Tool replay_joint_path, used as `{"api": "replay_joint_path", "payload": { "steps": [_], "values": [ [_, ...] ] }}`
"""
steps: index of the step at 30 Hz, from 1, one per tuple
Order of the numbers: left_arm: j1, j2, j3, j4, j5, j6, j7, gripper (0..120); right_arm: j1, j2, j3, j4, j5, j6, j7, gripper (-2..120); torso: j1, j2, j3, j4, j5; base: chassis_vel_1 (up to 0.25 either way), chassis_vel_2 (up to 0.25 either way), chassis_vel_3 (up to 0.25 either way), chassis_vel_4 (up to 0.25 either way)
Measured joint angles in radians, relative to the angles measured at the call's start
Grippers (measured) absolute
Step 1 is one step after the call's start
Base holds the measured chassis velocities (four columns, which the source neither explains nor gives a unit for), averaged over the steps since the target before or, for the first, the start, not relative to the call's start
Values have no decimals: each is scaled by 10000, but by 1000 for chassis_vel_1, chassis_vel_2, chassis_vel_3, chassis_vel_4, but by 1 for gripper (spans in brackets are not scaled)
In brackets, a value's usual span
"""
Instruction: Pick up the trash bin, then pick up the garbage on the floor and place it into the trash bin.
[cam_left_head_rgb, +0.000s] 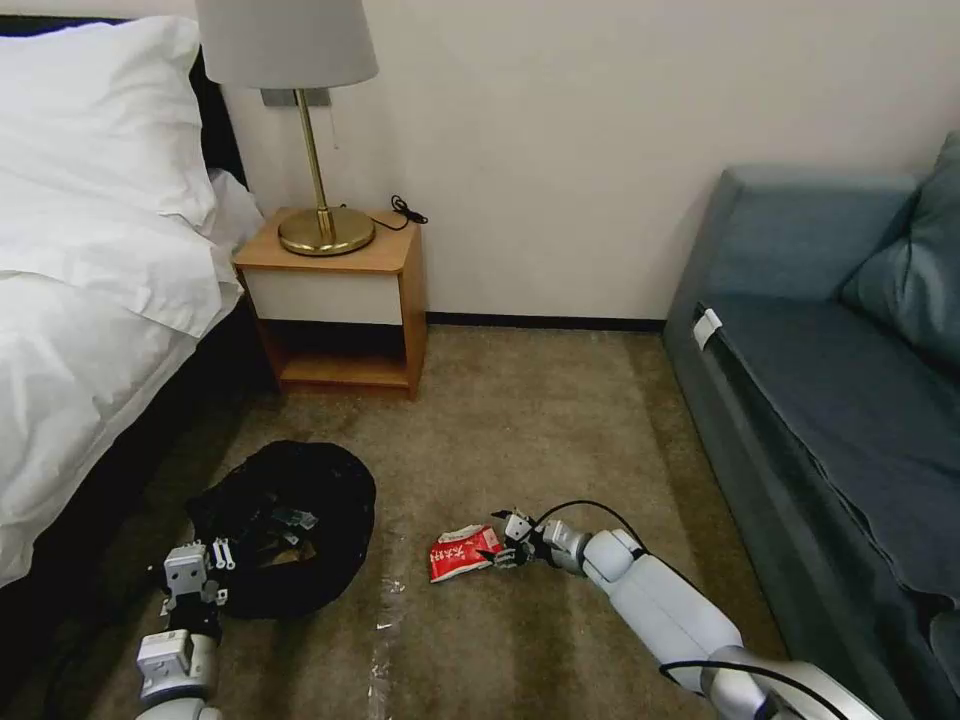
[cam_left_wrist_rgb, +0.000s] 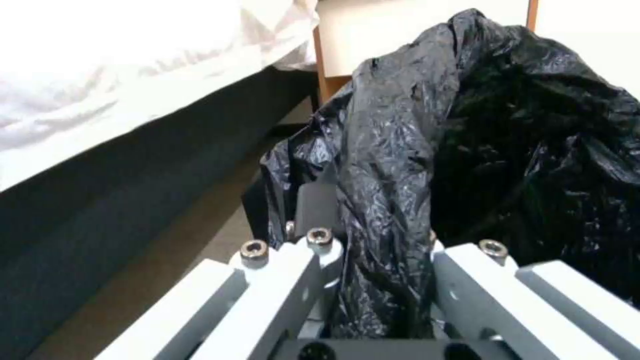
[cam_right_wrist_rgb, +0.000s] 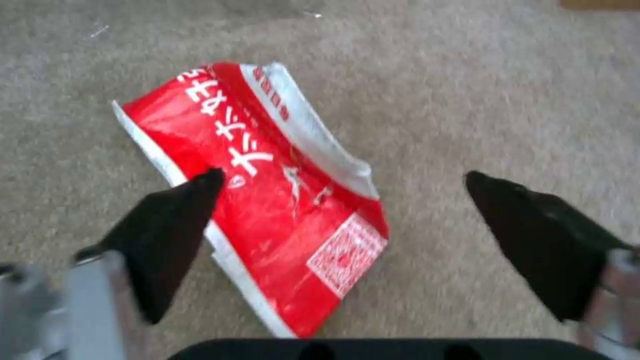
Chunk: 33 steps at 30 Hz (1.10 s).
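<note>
The trash bin (cam_left_head_rgb: 300, 480), draped in its black liner bag (cam_left_wrist_rgb: 427, 150), is held up off the carpet beside the bed. My left gripper (cam_left_head_rgb: 220, 556) is shut on its near rim, with the liner bunched between the fingers (cam_left_wrist_rgb: 287, 270). Inside the bin I see a clear item and a brownish one (cam_left_head_rgb: 290, 530). A red-and-white packet (cam_left_head_rgb: 460, 553) of garbage lies flat on the carpet to the bin's right. My right gripper (cam_left_head_rgb: 506, 543) is low at the packet's right edge and open, its black fingertips (cam_right_wrist_rgb: 180, 215) straddling one end of the packet (cam_right_wrist_rgb: 267, 200) without gripping it.
A bed with white bedding (cam_left_head_rgb: 80, 300) runs along the left. A wooden nightstand (cam_left_head_rgb: 335, 300) with a brass lamp (cam_left_head_rgb: 320, 150) stands at the wall. A blue-grey sofa (cam_left_head_rgb: 830, 400) fills the right side. A shiny strip (cam_left_head_rgb: 380, 640) marks the carpet between my arms.
</note>
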Motion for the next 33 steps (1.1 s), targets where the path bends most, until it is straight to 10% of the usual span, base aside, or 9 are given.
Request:
{"api": "replay_joint_path", "payload": {
  "steps": [33],
  "values": [
    [53,76,-160,-192,-347,-39,-8,4,591,1453,-327,-1807,159,-559,-466,93,1,0,0,0,0,0,0,0,0]
  ]
}}
